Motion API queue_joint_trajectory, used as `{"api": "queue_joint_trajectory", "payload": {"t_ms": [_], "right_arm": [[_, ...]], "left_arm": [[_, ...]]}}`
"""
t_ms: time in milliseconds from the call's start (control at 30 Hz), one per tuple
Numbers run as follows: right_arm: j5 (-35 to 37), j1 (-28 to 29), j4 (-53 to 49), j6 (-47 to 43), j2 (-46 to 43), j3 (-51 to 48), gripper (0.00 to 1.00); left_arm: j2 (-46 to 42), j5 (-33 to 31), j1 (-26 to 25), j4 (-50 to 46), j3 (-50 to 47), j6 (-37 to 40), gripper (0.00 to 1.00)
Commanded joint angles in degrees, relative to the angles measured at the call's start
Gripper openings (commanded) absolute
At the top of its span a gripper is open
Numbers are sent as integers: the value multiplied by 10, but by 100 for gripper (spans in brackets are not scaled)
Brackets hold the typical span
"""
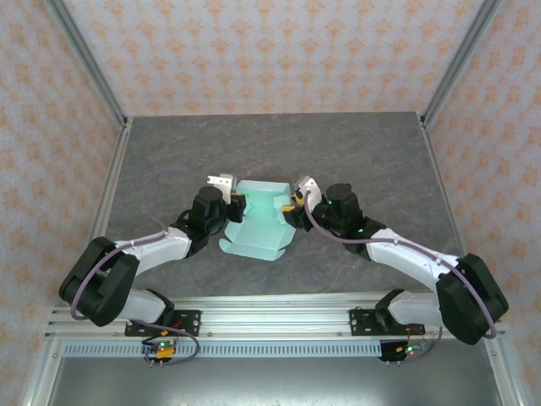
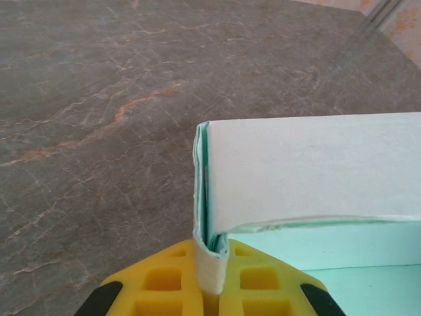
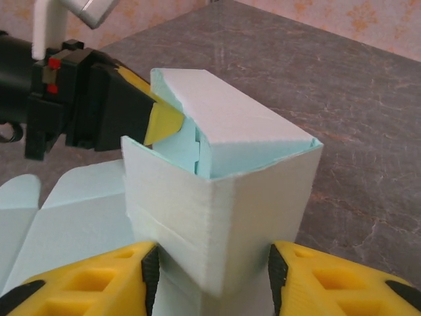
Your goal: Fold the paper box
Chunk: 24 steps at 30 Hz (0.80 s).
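The pale mint-blue paper box (image 1: 258,224) lies half folded at the table's middle, its far part raised into walls and its near flaps flat. My left gripper (image 1: 235,203) holds its left side. In the left wrist view that gripper (image 2: 210,253) is shut on a doubled wall edge of the box (image 2: 309,171). My right gripper (image 1: 292,207) is at the box's right end. In the right wrist view its jaws (image 3: 214,263) straddle an upright corner of the box (image 3: 217,197), not closed on it. The left gripper's yellow finger (image 3: 164,122) pokes in behind that corner.
The table (image 1: 270,144) is dark grey marbled stone. Patterned walls and slanted metal posts (image 1: 89,63) close it in on three sides. An aluminium rail (image 1: 270,317) carrying both arm bases runs along the near edge.
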Motion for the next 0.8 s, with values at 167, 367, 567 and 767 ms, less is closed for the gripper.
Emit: {"api": "queue_joint_trajectory", "payload": {"t_ms": [167, 367, 567, 767], "right_arm": [[284, 54, 16, 69, 83, 64, 41], [443, 101, 18, 81, 146, 108, 37], [560, 123, -9, 135, 216, 163, 36], [728, 128, -26, 159, 262, 199, 24]], "left_arm": [[-14, -98, -38, -17, 20, -19, 5], [-4, -134, -57, -36, 33, -53, 5], [13, -155, -79, -41, 46, -81, 5], [17, -173, -89, -58, 57, -100, 5]]}}
